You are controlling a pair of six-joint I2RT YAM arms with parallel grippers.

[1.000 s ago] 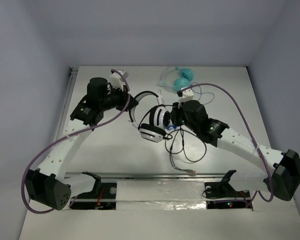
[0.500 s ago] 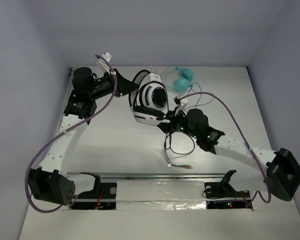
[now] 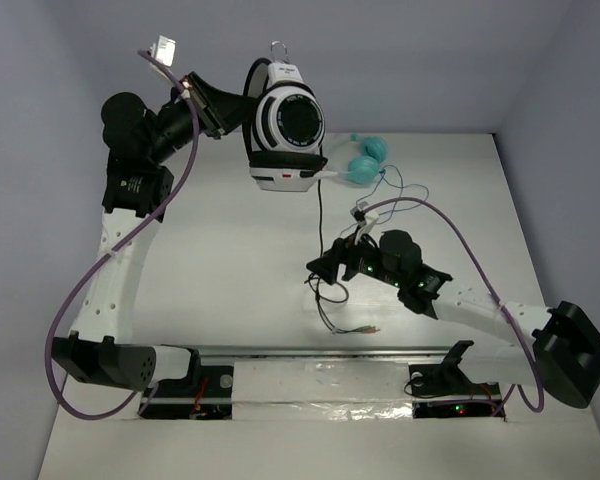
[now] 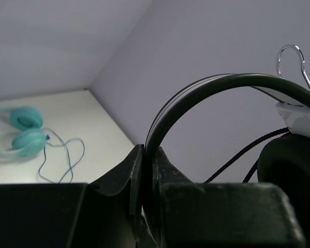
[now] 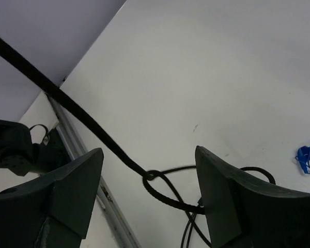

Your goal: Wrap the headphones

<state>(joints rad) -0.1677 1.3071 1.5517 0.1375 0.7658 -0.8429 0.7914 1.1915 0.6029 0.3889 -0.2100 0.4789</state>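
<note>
The headphones (image 3: 288, 125) hang high over the back of the table, their white-and-black striped earcup facing the top camera. My left gripper (image 3: 230, 107) is shut on their black headband (image 4: 217, 82), which runs straight into its jaws. The thin black cable (image 3: 320, 225) drops from the earcup to loose loops (image 3: 332, 300) on the table. My right gripper (image 3: 322, 272) is low beside that cable, open. In the right wrist view the cable (image 5: 93, 126) slants between the two spread fingers (image 5: 225, 181), with a small knotted loop (image 5: 151, 175), and the jaws are not closed on it.
Small teal headphones (image 3: 365, 160) with a blue cord (image 3: 395, 187) lie at the back right, also seen as teal headphones (image 4: 23, 129) in the left wrist view. A metal rail (image 3: 320, 352) runs along the near edge. The cable's plug end (image 3: 365, 330) rests near it.
My left arm has lifted the headphones up and toward the back, pulling the cable taut. My right gripper has opened off the cable and drawn toward the near edge.
</note>
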